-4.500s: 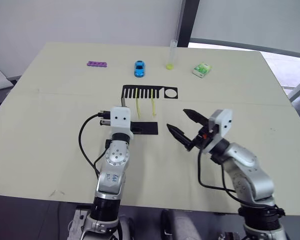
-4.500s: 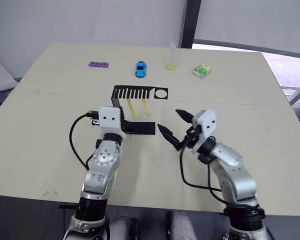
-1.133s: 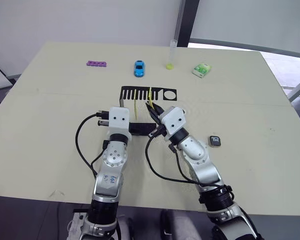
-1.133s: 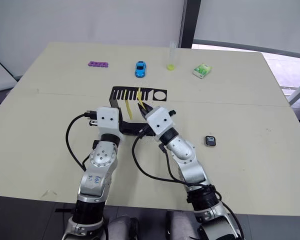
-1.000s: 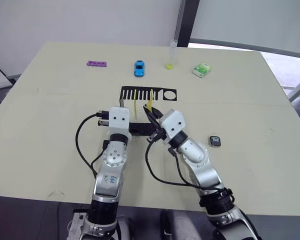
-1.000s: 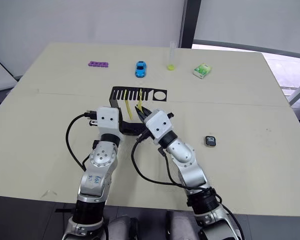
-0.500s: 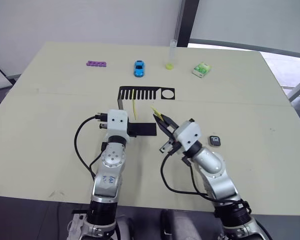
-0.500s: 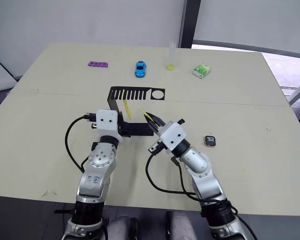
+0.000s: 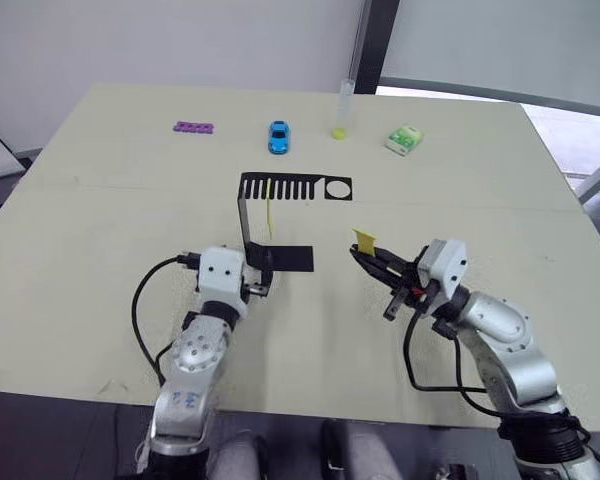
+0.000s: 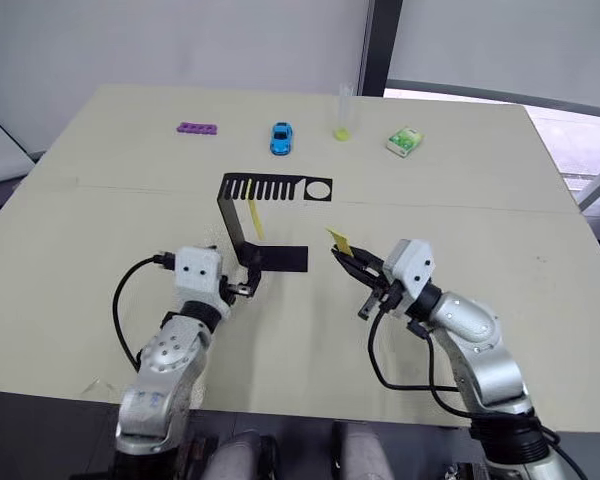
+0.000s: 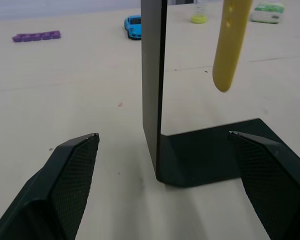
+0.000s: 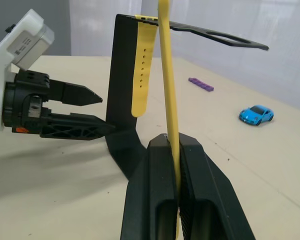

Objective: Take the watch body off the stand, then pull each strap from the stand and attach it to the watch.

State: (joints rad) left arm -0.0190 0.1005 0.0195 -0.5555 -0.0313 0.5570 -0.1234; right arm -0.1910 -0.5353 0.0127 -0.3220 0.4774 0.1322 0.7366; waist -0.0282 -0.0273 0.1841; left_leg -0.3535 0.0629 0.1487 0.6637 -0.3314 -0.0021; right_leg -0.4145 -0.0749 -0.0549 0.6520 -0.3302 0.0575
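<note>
- A pale beige counter (image 9: 100, 230) sits against a grey wall, with a window at the far right; a seam runs across it from left to right.
- The stand (image 9: 248, 222) sits upright near the counter's middle, foot flat on the surface, slotted top plate pointing right.
- One strap (image 9: 269, 206), the one with a row of small holes, hangs from a slot in the stand's top plate, its free end above the foot.
- The other strap (image 10: 338, 241) is off the stand, pinched between the closed fingers of the right hand (image 10: 348, 260), just right of the stand's foot and above the counter; the right wrist view shows it standing edge-on out of the fingers.
- The left hand (image 10: 248, 287) is moving back from the stand, above the counter, with its fingers spread wide, one on each side of the upright; I cannot tell whether it touches the stand.
- The step in hand looks like the first strap pull, done; the watch body cannot be made out in these views, so its place is unknown to me.
- The next move calls for carrying the held strap to the watch body and lining its end up with the case, probably with the left hand steadying the case.
- Along the far edge, left to right: a purple block strip (image 9: 194, 128), a blue toy car (image 9: 278, 137), a clear tube (image 9: 342, 108) with yellow-green contents at its bottom, and a small green packet (image 9: 404, 140).
</note>
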